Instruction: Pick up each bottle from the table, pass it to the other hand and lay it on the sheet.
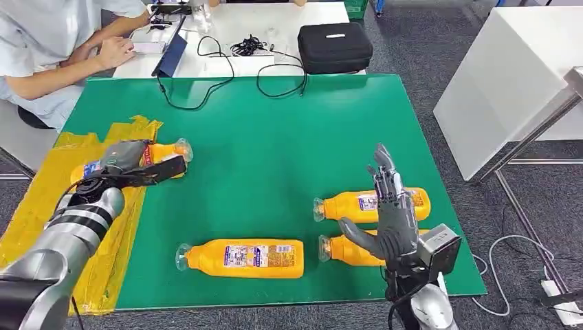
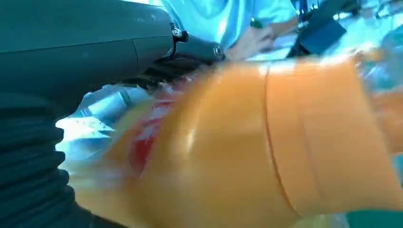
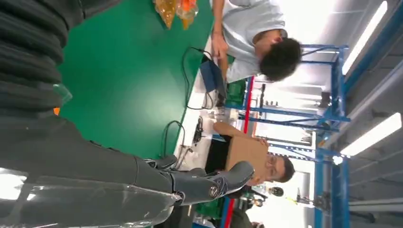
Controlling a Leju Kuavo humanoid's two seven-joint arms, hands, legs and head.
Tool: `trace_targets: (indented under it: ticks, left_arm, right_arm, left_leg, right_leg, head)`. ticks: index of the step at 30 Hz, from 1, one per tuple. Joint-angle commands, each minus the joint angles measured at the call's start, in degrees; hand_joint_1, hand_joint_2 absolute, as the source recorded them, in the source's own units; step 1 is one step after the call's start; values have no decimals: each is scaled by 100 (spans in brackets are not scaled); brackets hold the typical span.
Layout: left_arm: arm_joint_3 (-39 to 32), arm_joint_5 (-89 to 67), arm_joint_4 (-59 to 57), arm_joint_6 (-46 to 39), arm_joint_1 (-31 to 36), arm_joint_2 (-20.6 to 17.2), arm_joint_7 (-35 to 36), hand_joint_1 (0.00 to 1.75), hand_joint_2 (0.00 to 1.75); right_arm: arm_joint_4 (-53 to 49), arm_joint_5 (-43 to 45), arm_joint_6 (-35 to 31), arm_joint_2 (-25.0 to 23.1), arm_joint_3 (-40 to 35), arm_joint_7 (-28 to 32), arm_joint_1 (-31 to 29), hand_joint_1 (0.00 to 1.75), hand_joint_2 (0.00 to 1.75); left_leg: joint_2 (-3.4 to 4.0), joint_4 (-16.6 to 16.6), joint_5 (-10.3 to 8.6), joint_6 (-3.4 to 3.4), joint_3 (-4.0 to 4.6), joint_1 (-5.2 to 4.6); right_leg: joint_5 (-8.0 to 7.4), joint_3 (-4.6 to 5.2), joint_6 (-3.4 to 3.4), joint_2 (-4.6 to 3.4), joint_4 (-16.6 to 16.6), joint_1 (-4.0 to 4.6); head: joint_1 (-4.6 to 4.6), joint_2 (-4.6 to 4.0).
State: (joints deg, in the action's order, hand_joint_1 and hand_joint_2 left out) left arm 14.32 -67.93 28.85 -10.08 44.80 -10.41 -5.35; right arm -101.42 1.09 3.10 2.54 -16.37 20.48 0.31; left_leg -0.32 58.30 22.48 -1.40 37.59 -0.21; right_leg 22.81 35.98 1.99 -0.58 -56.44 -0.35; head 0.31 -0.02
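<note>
Label print unreadable on bottle (image 1: 242,258); left hand (image 1: 124,163) is open above another.

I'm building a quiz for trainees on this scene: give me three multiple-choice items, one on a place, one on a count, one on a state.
1. Where is the bottle under the left robot hand?
A. at the yellow sheet's edge
B. on the black case
C. on the floor

2. How many orange bottles lie free on the green mat?
A. one
B. three
C. five

3. What state is the right robot hand in?
A. gripping a bottle
B. open, fingers raised
C. pressing the laptop

Answers:
1 A: it lies by the yellow sheet.
2 B: three lie on the green mat.
3 B: its fingers are spread and hold nothing.
</note>
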Motion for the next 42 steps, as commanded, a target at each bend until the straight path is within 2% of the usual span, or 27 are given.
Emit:
trace_targets:
  ticks: [1, 11, 14, 15, 21, 24, 27, 28, 32, 35, 36, 40, 42]
  left_arm:
    - [-131, 117, -635, 62, 116, 247, -5, 0, 175]
    - [-103, 171, -629, 158, 47, 242, -48, 0, 175]
    - [-91, 205, -632, 188, 9, 255, -44, 0, 175]
    - [-86, 229, -624, 188, 0, 264, -48, 0, 175]
    - [-150, 448, -466, -96, -40, 273, -86, 0, 175]
    - [-407, 888, -185, -406, -182, 383, -271, 0, 175]
    - [-395, 1216, 292, -484, -388, 456, -448, 0, 175]
    - [-401, 1352, 437, -452, -430, 463, -485, 0, 175]
    - [-370, 2776, 1995, 444, -779, 317, -814, 0, 175]
    - [-386, 3557, 2902, 819, -1011, 167, -818, 0, 175]
    - [-375, 3720, 3185, 876, -1094, 105, -805, 0, 175]
    - [-613, 4920, 4058, 1453, -1522, 90, -858, 0, 175]
    - [-582, 4931, 4103, 1454, -1591, 80, -858, 0, 175]
  right_arm:
    - [692, -2, 32, -66, -190, -59, -347, 0, 175]
    - [793, 10, 45, -86, -199, -122, -393, 0, 175]
    - [881, 2, 59, -97, -224, -149, -441, 0, 175]
    - [921, -1, 64, -102, -232, -156, -463, 0, 175]
    - [969, -4, 75, -108, -237, -187, -456, 0, 175]
    - [958, -8, 67, -113, -227, -200, -385, 0, 175]
    - [942, -25, 46, -108, -227, -232, -294, 0, 175]
    - [946, -61, 36, -100, -241, -250, -282, 0, 175]
    - [945, -645, -96, -6, -475, -241, -223, 0, 175]
    - [950, -799, -110, 29, -609, -243, -235, 0, 175]
    - [960, -867, -120, 42, -664, -251, -256, 0, 175]
    - [1031, -1496, -343, 100, -949, -340, -403, 0, 175]
    - [1035, -1522, -361, 73, -977, -353, -424, 0, 175]
  left_leg:
    - [9, -6, 14, 9, -41, 5]
    - [6, -4, 4, 4, -16, 1]
    - [12, -4, 16, 10, -45, 5]
    - [10, -3, 11, 7, -32, 5]
    - [7, -3, 11, 8, -30, 5]
    - [6, -2, 15, 9, -38, 5]
    - [-2, -5, 4, 4, -15, 2]
    - [-2, -2, 19, 10, -47, 7]
    - [-1, 1, 12, 7, -24, 7]
    - [4, 8, 24, 11, -37, 10]
    - [7, 1, 8, 6, -11, 5]
    - [23, 3, 20, 10, -29, 8]
    - [20, -4, 7, 5, -10, 3]
  right_leg:
    - [9, -41, -4, -3, 9, 5]
    - [2, -15, -1, -2, 5, 2]
    - [11, -44, -4, -5, 8, 6]
    - [6, -31, -3, -4, 7, 6]
    - [8, -30, -4, -1, 6, 6]
    - [12, -38, -4, 0, 5, 6]
    - [4, -16, -1, 5, 6, 2]
    - [17, -50, -4, 9, 8, 8]
    - [10, -27, -3, 6, 5, 7]
    - [19, -40, -5, 4, 0, 12]
    - [4, -11, -3, -2, 3, 6]
    - [10, -27, -5, -17, 3, 9]
    - [0, -6, -2, -13, 6, 4]
  head:
    - [2, 0]
    - [0, 0]
    - [0, 0]
    - [2, 0]
    - [0, 0]
    - [0, 0]
    - [0, 0]
    - [0, 0]
    - [0, 0]
    - [0, 0]
    - [0, 0]
    - [2, 0]
    - [0, 0]
